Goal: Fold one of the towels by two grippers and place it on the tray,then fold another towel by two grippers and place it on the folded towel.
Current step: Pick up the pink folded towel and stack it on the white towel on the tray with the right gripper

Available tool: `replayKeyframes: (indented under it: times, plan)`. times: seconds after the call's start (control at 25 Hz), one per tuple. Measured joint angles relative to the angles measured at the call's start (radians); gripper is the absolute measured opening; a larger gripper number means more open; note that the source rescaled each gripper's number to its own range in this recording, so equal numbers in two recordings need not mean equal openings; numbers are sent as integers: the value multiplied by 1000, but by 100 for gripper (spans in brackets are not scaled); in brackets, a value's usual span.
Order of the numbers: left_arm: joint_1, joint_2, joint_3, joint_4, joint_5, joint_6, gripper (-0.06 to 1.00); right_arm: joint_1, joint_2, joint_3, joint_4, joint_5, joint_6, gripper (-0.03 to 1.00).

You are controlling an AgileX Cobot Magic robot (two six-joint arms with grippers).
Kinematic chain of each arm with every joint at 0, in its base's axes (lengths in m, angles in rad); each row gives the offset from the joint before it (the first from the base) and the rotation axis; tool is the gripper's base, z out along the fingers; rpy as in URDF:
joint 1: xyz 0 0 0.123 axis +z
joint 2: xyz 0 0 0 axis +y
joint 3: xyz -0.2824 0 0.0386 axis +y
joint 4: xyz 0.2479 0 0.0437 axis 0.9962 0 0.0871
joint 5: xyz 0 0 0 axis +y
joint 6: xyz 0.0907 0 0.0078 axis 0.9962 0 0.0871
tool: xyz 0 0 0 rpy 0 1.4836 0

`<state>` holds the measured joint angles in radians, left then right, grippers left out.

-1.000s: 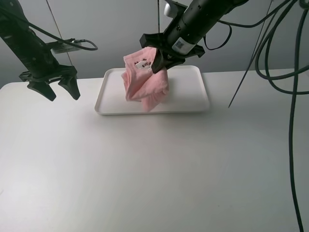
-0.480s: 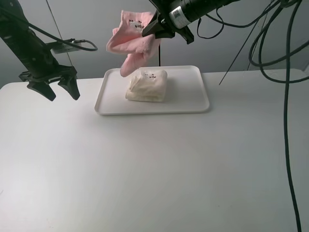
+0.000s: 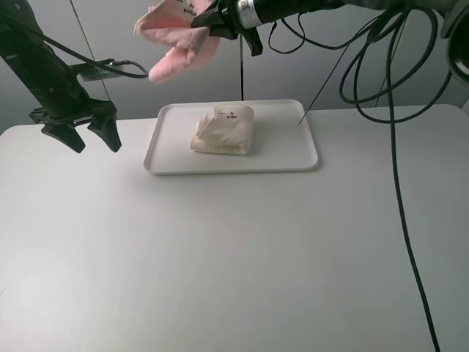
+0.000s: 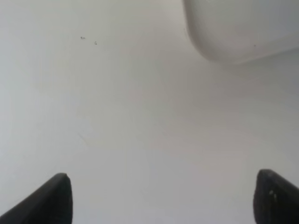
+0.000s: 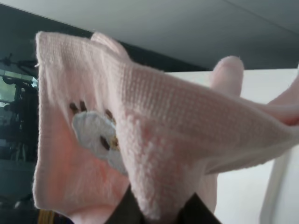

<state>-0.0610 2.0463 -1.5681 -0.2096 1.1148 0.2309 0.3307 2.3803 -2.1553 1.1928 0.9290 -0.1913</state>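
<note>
Right gripper (image 3: 212, 18) pinched the pink towel (image 3: 176, 37), its fingertips hidden in cloth; left gripper (image 3: 82, 136) gaped empty beside the tray (image 3: 304, 158).

- Pink towel (image 5: 140, 135): looped terry cloth, rough nap, ribbed woven band, smooth white stitched patch.
- Cream towel (image 3: 223, 130): soft terry cloth, matt.
- Tray (image 3: 282, 158): smooth white plastic, slight sheen.
- Table (image 3: 234, 257): smooth, matt white surface.
- Left tool (image 3: 82, 136): matt black, looks plastic.

Under me spreads a smooth white matte tabletop (image 3: 234, 257); behind its far edge rises a plain grey wall (image 3: 352, 81).
</note>
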Motion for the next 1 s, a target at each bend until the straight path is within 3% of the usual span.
replayKeyframes:
  times: [0.28, 0.56, 0.8, 0.88, 1.0]
  plan:
    - [0, 0, 0, 0, 2, 0, 100, 0, 137, -2, -91, 29, 0, 7]
    - [0, 0, 0, 0, 2, 0, 100, 0, 162, -2, -375, 35, 31, 7]
    - [0, 0, 0, 0, 2, 0, 100, -1, 162, -2, -404, 14, 44, 8]
    - [0, 0, 0, -2, 2, 0, 100, -1, 162, -2, -406, -4, 46, 15]
    - [0, 0, 0, -2, 2, 0, 100, -1, 162, -2, -411, -17, 46, 58]
